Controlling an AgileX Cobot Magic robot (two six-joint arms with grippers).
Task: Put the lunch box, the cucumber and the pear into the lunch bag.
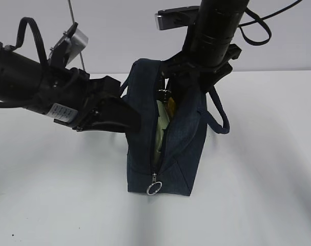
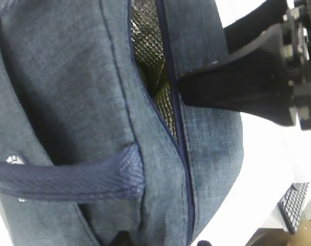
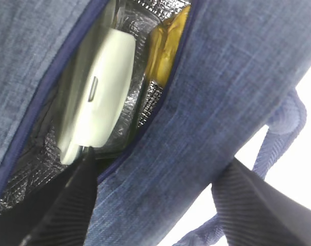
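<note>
Near the middle of the white counter (image 1: 257, 195), the navy lunch bag (image 1: 142, 138) is seen standing upright, its zip drawn open along the top and down one end, with the metal ring pull (image 1: 153, 188) hanging low near the counter. Inside the foil-lined opening, the pale green lunch box (image 3: 101, 100) is seen lying on its edge, and the yellow pear (image 3: 168, 48) is wedged beside it against the bag's wall. A dark green shape, too hidden to be named with certainty, is glimpsed deep in the gap in the left wrist view. The left hand (image 1: 114, 115) is pressed against the bag's outer side with its jaws parted and nothing gripped. The right hand (image 3: 150, 200) is held spread over the bag's rim, one finger (image 3: 68, 205) inside the opening and the other outside the fabric, which is not pinched.
</note>
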